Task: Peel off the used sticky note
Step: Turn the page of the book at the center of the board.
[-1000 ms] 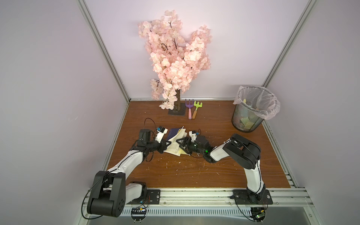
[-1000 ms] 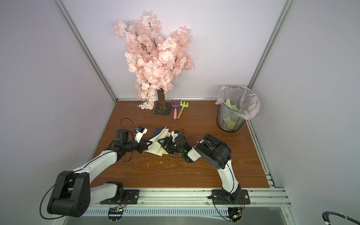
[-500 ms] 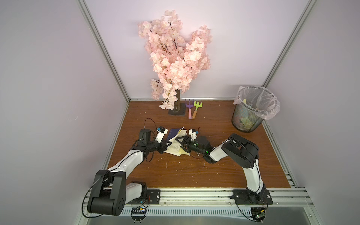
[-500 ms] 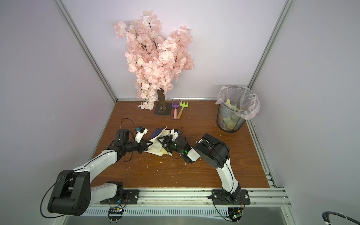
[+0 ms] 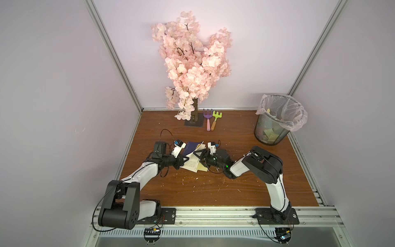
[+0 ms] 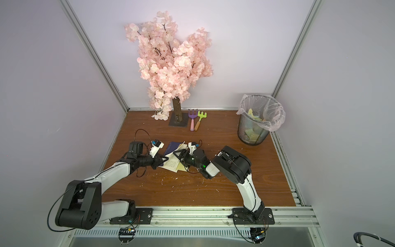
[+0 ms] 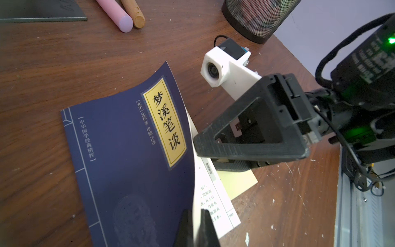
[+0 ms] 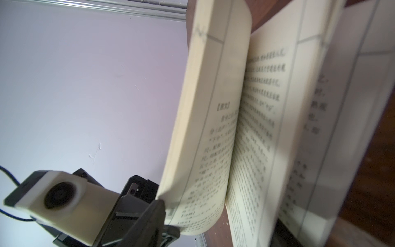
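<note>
Now my left gripper [image 7: 193, 226] pinches the navy paperback book [image 7: 128, 160] by its edge; right gripper [image 7: 207, 159] gapes over the pale-yellow sticky note [image 7: 237, 181].

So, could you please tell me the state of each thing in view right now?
book: open, cover and front pages lifted.
sticky note: lying flat, partly under a page.
left gripper: shut on the book's lifted part.
right gripper: open, above the sticky note.
bin: upright, lined, paper scraps inside.
toy rakes: lying flat.
</note>
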